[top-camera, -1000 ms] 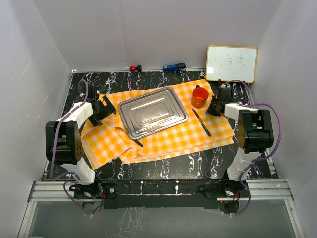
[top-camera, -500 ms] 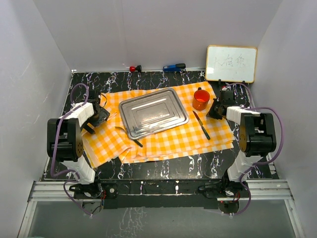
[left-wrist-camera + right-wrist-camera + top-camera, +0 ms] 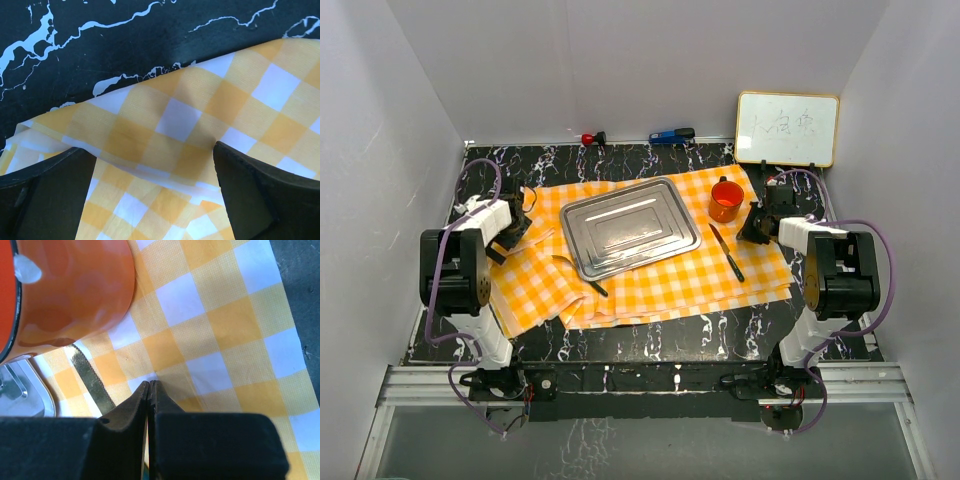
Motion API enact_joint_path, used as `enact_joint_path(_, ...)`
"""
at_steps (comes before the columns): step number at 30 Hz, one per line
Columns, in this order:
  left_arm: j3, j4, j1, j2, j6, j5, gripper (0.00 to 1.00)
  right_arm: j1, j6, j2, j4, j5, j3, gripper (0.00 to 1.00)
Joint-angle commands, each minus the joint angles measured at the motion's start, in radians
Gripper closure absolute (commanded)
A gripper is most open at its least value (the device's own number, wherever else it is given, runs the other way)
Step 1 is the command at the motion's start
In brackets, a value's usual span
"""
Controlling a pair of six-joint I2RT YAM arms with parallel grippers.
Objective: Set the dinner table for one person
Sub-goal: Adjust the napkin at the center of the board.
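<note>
I see the bench (image 3: 650,335) under everything, black with white veins. The checked cloth (image 3: 660,280) covers its middle. The tray (image 3: 630,228), the orange cup (image 3: 724,198) and the knife (image 3: 727,250) sit on the cloth.

The cloth's left side is bunched and folded. My left jaws are spread wide right over that side. A folded edge (image 3: 150,170) of the cloth lies between them and runs from 1 jaw across to the other. I think I must go down, and maybe turn, to pinch it. The left arm is much nearer to that fold than the right arm.

My right jaws are pressed together with nothing in them. Their tips are low over the cloth, just beside the cup and the knife.

The whiteboard (image 3: 787,128) at the back has faint marks that I cannot read. I see no brand names.
</note>
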Motion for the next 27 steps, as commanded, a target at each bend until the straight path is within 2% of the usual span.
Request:
enact_joint_path(1, 0.029, -0.004, 0.002, 0.031, -0.042, -0.067, 0.02, -0.002, -0.026, -0.025, -0.053, -0.024, -0.020, 1.00)
enact_joint_path(4, 0.028, 0.019, 0.003, 0.053, -0.025, -0.057, 0.10, -0.002, -0.029, -0.029, -0.053, -0.026, -0.020, 1.00)
enact_joint_path(7, 0.017, 0.030, 0.002, 0.064, -0.022, -0.064, 0.25, -0.002, -0.029, -0.028, -0.046, -0.037, -0.022, 1.00)
enact_joint_path(9, 0.005, 0.049, 0.002, 0.061, -0.016, -0.068, 0.43, -0.001, -0.028, -0.025, -0.039, -0.048, -0.026, 1.00)
enact_joint_path(14, -0.025, 0.124, 0.003, 0.040, 0.041, -0.051, 0.99, -0.002, -0.027, -0.019, -0.035, -0.060, -0.024, 1.00)
enact_joint_path(22, 0.045, 0.119, 0.009, 0.027, 0.158, -0.081, 1.00, -0.001, -0.027, 0.002, -0.032, -0.072, -0.020, 1.00)
enact_joint_path(27, 0.051, 0.124, 0.072, -0.002, 0.182, -0.051, 1.00, -0.002, -0.027, 0.003, -0.032, -0.065, -0.018, 1.00)
